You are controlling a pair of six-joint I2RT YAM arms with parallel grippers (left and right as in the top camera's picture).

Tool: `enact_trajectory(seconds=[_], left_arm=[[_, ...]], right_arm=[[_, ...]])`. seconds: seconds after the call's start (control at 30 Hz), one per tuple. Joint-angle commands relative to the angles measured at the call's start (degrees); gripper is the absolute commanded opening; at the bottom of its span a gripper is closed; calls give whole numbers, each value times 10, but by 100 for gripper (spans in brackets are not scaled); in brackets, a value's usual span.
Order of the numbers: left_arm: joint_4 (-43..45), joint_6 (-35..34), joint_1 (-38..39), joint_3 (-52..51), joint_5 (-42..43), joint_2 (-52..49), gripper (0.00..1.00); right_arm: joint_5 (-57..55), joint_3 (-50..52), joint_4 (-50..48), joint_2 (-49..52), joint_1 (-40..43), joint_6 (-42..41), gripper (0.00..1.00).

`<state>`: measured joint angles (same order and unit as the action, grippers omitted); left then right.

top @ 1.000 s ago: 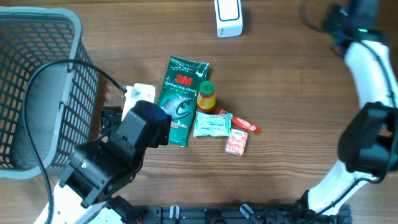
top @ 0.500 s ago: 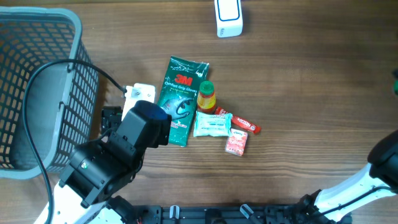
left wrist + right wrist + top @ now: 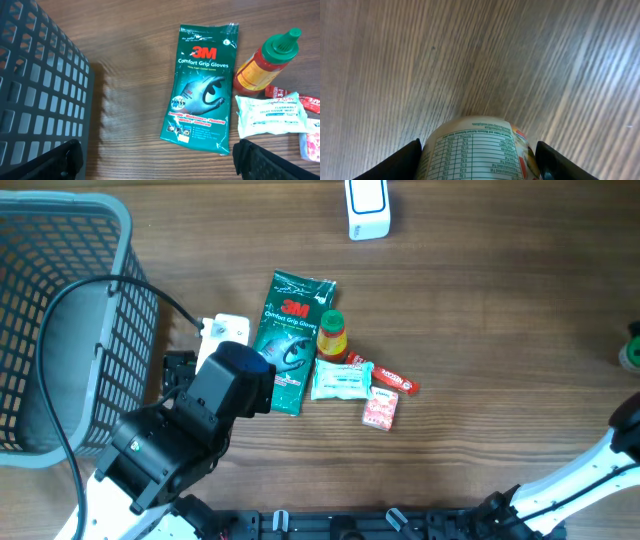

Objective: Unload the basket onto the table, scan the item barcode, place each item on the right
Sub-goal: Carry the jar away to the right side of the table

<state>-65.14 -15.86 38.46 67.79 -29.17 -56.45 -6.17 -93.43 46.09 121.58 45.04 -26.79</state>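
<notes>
In the right wrist view, my right gripper (image 3: 479,155) is shut on the item (image 3: 472,137), a pale round container with a green printed nutrition table. One dark finger (image 3: 395,162) sits on each side of it, above bare wood. No barcode shows on the visible face. In the overhead view, only the arm's edge (image 3: 628,430) shows at the far right. The white scanner (image 3: 367,207) stands at the table's back edge. My left gripper (image 3: 160,165) is open and empty, high over the wood beside the basket.
A dark mesh basket (image 3: 60,240) fills the left side. Mid-table lie a green 3M glove pack (image 3: 290,340), a sauce bottle with a green cap (image 3: 332,335), a white tissue pack (image 3: 340,380) and small red packets (image 3: 382,408).
My right arm has swung from the back right corner down to the right edge, almost out of the overhead view. The left arm and the table items have not moved.
</notes>
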Motion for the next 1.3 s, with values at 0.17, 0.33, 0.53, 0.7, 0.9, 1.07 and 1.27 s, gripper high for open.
enact_trajectory(seconds=[0.17, 0.33, 0.53, 0.7, 0.9, 1.07, 1.27], left_arm=[[2, -11, -1, 2, 2, 0, 100], [2, -11, -1, 2, 2, 0, 100], [2, -11, -1, 2, 2, 0, 100], [2, -11, -1, 2, 2, 0, 100], [2, -11, -1, 2, 2, 0, 100], [2, -11, -1, 2, 2, 0, 100], [2, -11, -1, 2, 2, 0, 100]], right_arm=[[9, -7, -10, -3, -1, -1, 100], [9, -7, -7, -15, -1, 13, 100], [9, -8, -1, -70, -2, 13, 100], [9, -8, 8, -158, -2, 12, 100], [39, -7, 40, -278, -12, -26, 100], [174, -7, 65, -337, -30, -38, 100], [384, -6, 117, -330, -67, -38, 100]])
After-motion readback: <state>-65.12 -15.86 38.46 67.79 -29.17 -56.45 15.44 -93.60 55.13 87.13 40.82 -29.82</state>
